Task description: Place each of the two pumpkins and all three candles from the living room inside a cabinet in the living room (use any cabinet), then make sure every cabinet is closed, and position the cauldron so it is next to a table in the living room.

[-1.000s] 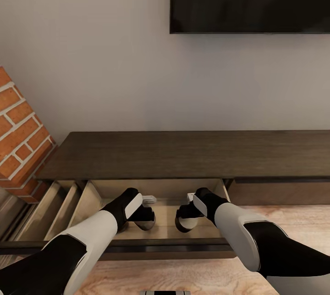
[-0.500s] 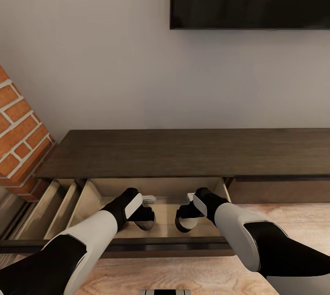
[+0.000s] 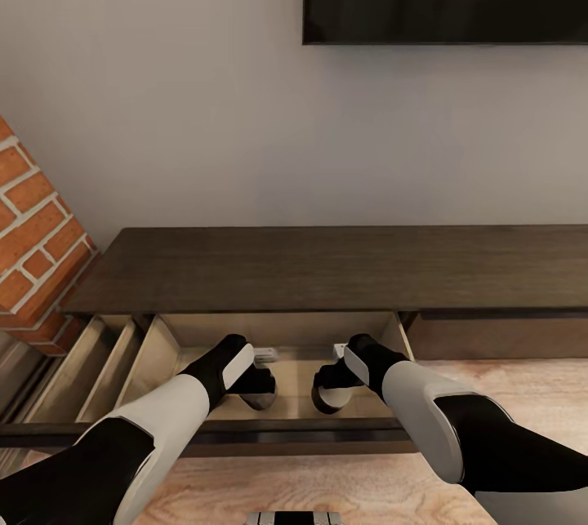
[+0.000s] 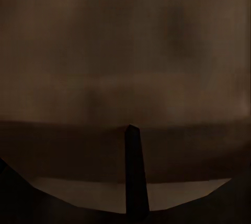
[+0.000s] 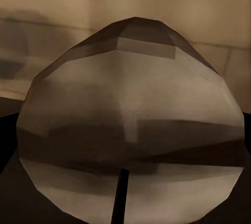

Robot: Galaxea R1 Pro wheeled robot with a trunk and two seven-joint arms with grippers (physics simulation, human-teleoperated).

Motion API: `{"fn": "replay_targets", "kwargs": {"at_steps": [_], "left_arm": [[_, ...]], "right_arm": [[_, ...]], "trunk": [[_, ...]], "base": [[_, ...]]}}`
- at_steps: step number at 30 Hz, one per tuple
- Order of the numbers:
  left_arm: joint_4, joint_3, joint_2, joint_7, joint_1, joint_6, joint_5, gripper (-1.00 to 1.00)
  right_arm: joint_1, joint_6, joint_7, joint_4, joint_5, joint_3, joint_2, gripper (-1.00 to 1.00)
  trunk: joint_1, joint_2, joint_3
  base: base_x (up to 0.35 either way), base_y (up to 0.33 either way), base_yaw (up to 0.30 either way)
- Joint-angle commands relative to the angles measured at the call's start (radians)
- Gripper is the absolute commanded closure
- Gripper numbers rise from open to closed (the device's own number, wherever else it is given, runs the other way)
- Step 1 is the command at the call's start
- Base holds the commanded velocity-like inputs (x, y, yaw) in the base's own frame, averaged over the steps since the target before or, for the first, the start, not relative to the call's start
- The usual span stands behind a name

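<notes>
both hands (image 3: 265, 371) (image 3: 333, 368) with candles (image 3: 260, 396) inside the open cabinet (image 3: 327, 272)

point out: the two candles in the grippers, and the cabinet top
left candle (image 3: 260, 398): head view, rounded side showing below the left gripper (image 3: 263, 370).
right candle (image 5: 130, 130): right wrist view, middle of its faceted body.
cabinet (image 3: 327, 264): head view, middle of its flat dark top.

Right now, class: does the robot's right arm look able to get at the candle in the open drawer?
Probably yes: the right gripper is already down inside the open cabinet drawer, right at the candle, with nothing between them.
</notes>
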Motion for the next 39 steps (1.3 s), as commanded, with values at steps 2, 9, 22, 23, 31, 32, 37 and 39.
{"fn": "replay_targets", "kwargs": {"at_steps": [2, 9, 22, 23, 31, 32, 37, 39], "left_arm": [[-0.001, -0.003, 0.0, 0.007, -0.001, 0.003, 0.008, 1.0], [-0.001, -0.003, 0.0, 0.008, 0.0, 0.003, 0.008, 1.0], [-0.001, -0.003, 0.0, 0.008, -0.001, 0.003, 0.008, 1.0], [-0.001, -0.003, 0.0, 0.008, 0.0, 0.002, 0.008, 1.0], [-0.002, -0.003, 0.0, 0.008, 0.0, 0.003, 0.008, 1.0], [-0.001, -0.003, 0.0, 0.008, -0.001, 0.003, 0.008, 1.0], [-0.001, -0.003, 0.0, 0.008, 0.0, 0.003, 0.008, 1.0], [-0.001, -0.003, 0.0, 0.008, -0.001, 0.003, 0.008, 1.0]], "right_arm": [[0.0, 0.005, 0.002, -0.002, 0.002, -0.001, 0.0, 1.0], [0.0, 0.005, 0.003, -0.002, 0.002, -0.001, 0.0, 1.0], [0.0, 0.005, 0.003, -0.002, 0.002, -0.001, 0.0, 1.0], [0.0, 0.005, 0.003, -0.002, 0.002, -0.001, 0.0, 1.0], [0.0, 0.005, 0.003, -0.002, 0.002, -0.001, 0.0, 1.0], [0.0, 0.005, 0.003, -0.002, 0.002, -0.001, 0.0, 1.0], [0.0, 0.005, 0.003, -0.002, 0.002, -0.001, 0.0, 1.0], [0.0, 0.005, 0.003, -0.002, 0.002, -0.001, 0.0, 1.0]], "trunk": [[0.0, -0.001, -0.001], [0.0, -0.001, -0.001], [0.027, -0.05, -0.023], [0.027, -0.05, -0.023], [0.027, -0.05, -0.023], [0.027, -0.05, -0.023], [0.027, -0.05, -0.023], [0.027, -0.05, -0.023]], "base": [[0.0, 0.0, 0.0], [0.0, 0.0, 0.0], [0.0, 0.0, 0.0], [0.0, 0.0, 0.0], [0.0, 0.0, 0.0], [0.0, 0.0, 0.0], [0.0, 0.0, 0.0], [0.0, 0.0, 0.0]]}}
